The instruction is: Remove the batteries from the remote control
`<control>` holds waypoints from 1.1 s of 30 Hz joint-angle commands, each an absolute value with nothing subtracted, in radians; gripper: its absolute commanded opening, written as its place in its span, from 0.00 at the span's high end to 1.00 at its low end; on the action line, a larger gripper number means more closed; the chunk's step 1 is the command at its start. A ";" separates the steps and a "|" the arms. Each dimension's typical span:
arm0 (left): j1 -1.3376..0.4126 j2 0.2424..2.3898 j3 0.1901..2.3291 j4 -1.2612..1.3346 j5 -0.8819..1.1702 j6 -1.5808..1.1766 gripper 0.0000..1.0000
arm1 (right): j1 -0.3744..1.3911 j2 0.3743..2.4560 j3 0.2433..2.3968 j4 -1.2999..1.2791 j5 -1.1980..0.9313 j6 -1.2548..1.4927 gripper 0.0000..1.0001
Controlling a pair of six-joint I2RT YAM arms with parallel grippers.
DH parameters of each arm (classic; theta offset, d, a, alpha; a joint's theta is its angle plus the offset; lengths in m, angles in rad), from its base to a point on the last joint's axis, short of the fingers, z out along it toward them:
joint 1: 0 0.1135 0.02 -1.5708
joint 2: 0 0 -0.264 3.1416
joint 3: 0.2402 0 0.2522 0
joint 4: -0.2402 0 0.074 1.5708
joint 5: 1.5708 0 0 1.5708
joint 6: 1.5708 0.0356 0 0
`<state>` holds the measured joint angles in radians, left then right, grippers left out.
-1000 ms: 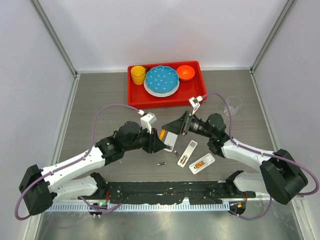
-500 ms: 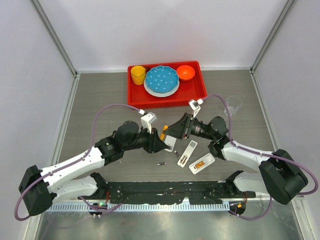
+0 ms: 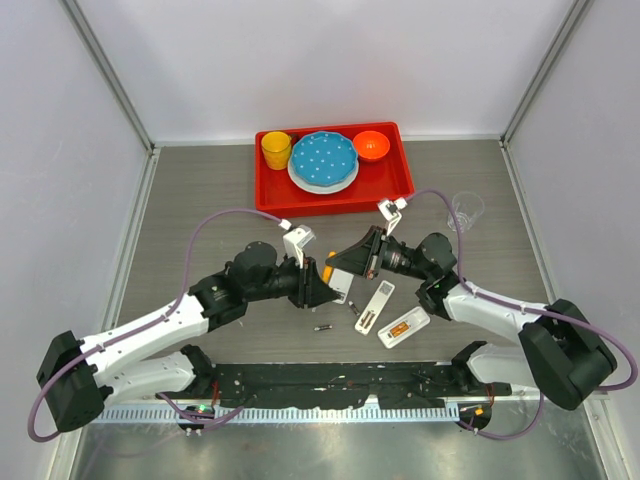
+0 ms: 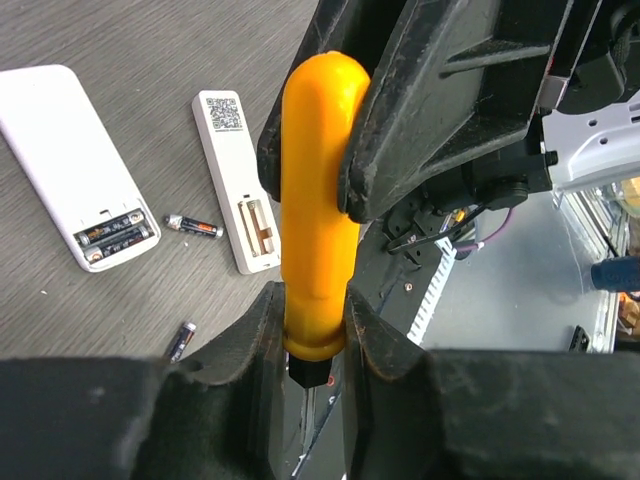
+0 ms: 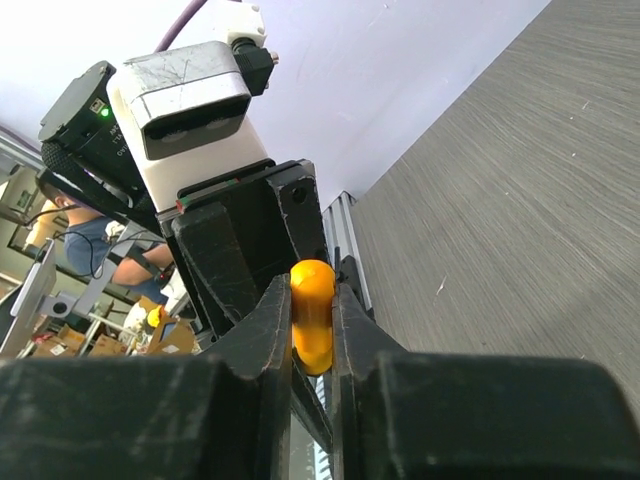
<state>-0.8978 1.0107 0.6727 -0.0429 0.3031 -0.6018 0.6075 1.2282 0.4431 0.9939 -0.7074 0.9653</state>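
With left gripper point(image 4: 316, 325) and right gripper point(image 5: 312, 325) both clamped on the screwdriver point(image 4: 318, 190) (a handover, we judge), we should release one only while the other holds firm.

The remote point(image 4: 60, 140) is smooth white plastic, the table point(image 4: 130, 35) matt.

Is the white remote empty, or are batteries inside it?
Not empty: two batteries sit in the open slot of the white remote. Two loose batteries lie beside it on the table.
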 commanded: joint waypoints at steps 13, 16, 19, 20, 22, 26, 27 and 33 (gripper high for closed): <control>-0.861 0.994 0.627 -0.037 0.161 -0.623 0.26 | 0.634 0.784 0.500 0.180 -0.040 0.525 0.99; -0.862 1.060 0.661 -0.108 0.077 -0.614 0.24 | 0.635 0.704 0.467 0.112 0.156 0.511 0.98; -0.865 1.166 0.725 -0.178 0.019 -0.574 0.24 | 0.635 0.618 0.439 0.091 0.227 0.509 0.99; -0.867 1.192 0.742 -0.190 0.009 -0.557 0.24 | 0.634 0.594 0.436 0.083 0.236 0.508 0.99; -0.874 1.273 0.788 -0.215 -0.047 -0.542 0.22 | 0.635 0.583 0.434 0.066 0.252 0.505 0.99; -0.880 1.400 0.865 -0.216 -0.072 -0.519 0.17 | 0.635 0.575 0.439 0.032 0.262 0.495 0.99; -0.881 1.423 0.896 -0.216 -0.069 -0.512 0.16 | 0.635 0.572 0.439 0.020 0.262 0.492 0.99; -0.948 1.549 1.002 -0.216 -0.068 -0.468 0.16 | 0.637 0.537 0.436 -0.057 0.296 0.492 0.99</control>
<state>-0.8925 1.5070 0.9207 -0.2184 -0.0460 -0.5278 0.6304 0.5747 0.4370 -0.0147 0.2352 0.5060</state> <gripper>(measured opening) 0.840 0.222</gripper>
